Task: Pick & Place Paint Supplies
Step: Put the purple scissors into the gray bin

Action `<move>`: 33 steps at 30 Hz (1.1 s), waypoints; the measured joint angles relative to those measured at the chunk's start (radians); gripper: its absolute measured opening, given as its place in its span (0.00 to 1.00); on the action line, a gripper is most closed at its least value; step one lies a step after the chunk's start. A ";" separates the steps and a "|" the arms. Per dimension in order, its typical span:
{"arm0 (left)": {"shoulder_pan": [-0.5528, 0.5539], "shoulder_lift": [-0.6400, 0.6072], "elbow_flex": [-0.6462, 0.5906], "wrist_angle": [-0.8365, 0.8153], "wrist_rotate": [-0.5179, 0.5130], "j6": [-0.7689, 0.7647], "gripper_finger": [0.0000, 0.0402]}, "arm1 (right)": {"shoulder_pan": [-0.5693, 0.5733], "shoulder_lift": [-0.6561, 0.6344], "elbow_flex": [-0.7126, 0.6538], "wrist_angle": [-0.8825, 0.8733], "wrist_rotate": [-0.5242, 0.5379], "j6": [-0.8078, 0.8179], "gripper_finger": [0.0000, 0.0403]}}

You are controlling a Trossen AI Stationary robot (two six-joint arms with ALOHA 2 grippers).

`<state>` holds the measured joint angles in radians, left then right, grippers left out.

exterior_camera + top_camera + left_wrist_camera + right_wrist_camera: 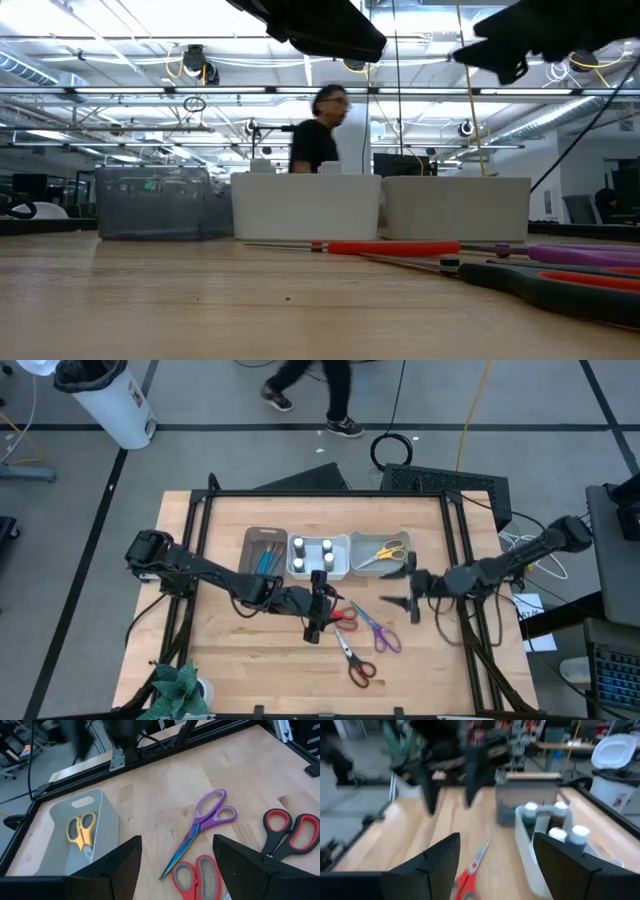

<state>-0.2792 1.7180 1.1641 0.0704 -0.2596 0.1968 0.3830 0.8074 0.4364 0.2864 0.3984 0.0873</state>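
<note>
Near desk edge, black-red scissors [356, 663] lying loose, then purple scissors [380, 630] and red scissors [343, 616] mid-desk, all waiting to be sorted. Left claw [317, 610] hovering over the red pair, fingers spread, likely lining up a grab. Right claw [410, 589] moving beside, spread, holding nothing. Farther back, yellow scissors [383, 552] sitting in grey bin [404, 567], bottles [313, 549] in white bin [317, 574], brushes [263, 554] in brown bin [250, 542]. No readable labels.

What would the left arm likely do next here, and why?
Probably lower the open left gripper onto the red scissors just beneath it. Three pairs lie loose on the table, red, purple scissors and black-and-red scissors, while yellow scissors already sit in the grey bin.
</note>
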 joint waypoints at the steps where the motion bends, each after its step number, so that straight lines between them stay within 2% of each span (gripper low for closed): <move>1: 0.002 0.000 0.000 0.000 0.000 0.000 0.62 | 0.046 0.028 0.035 -0.049 0.047 0.009 0.60; 6: 0.016 0.000 0.000 -0.011 0.000 -0.021 0.62 | 0.219 0.213 0.248 -0.393 0.231 0.192 0.58; 10: 0.024 0.000 0.000 -0.029 0.000 -0.058 0.62 | 0.270 0.385 0.391 -0.715 0.229 0.457 0.57; 13: 0.026 0.000 0.000 -0.042 0.000 -0.082 0.62 | 0.274 0.493 0.423 -0.851 0.128 0.618 0.56; 17: 0.026 0.000 0.000 -0.054 0.000 -0.102 0.62 | 0.272 0.609 0.416 -0.901 -0.032 0.738 0.54; 23: 0.025 0.000 0.000 -0.066 0.008 -0.112 0.62 | 0.265 0.722 0.387 -0.888 -0.120 0.854 0.51; 27: 0.026 0.000 0.000 -0.069 0.008 -0.128 0.62 | 0.265 0.733 0.382 -0.890 -0.147 0.906 0.49; 33: 0.026 0.000 0.000 -0.069 0.008 -0.128 0.62 | 0.254 0.670 0.382 -0.898 -0.193 0.936 0.45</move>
<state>-0.2535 1.7180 1.1641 0.0013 -0.2516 0.0685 0.6370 1.4773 0.8188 -0.6114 0.2053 1.0235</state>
